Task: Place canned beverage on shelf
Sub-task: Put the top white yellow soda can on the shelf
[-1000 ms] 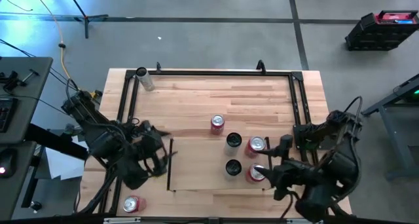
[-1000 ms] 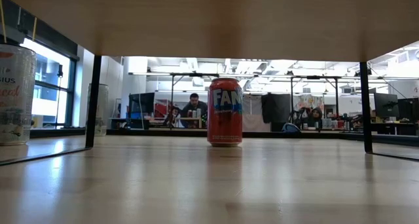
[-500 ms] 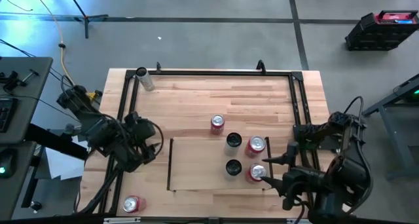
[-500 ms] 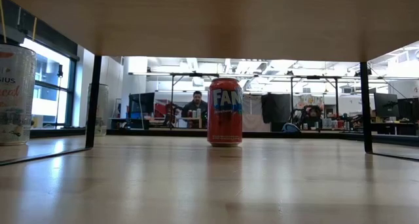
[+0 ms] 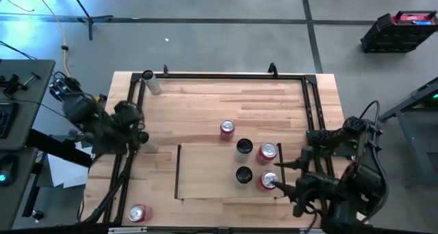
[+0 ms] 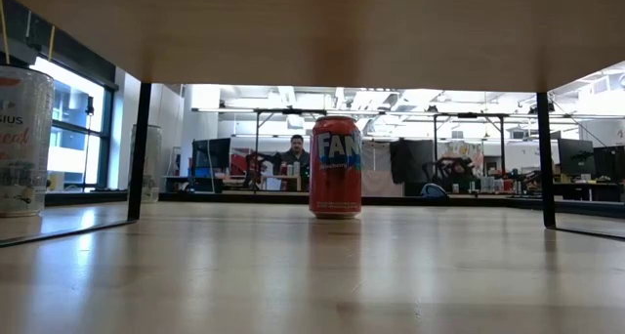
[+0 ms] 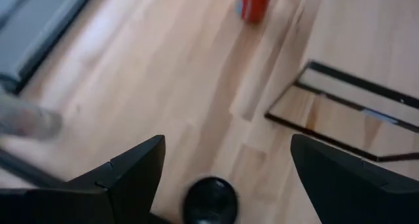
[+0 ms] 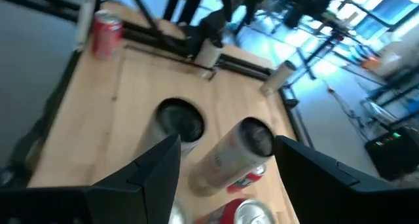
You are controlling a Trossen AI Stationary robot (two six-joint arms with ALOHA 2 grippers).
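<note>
Two arms hang back at the table's side edges, four cans standing on the shelf.
We see the left gripper at 9 o'clock, fingers apart and empty; the right gripper at 4 o'clock, fingers apart, just beside the nearest red can, also empty. We count eight cans: four on the shelf, four on the table.

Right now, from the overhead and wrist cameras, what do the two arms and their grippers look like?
Both arms are dark, nearly black, built of chunky jointed segments with loose black cables looping along them. The left gripper has two broad, flat, matte-black fingers with angular tips, and the round black top of a can below shows between them. The right gripper has matching wedge-shaped black fingers. No markings are visible on either.
</note>
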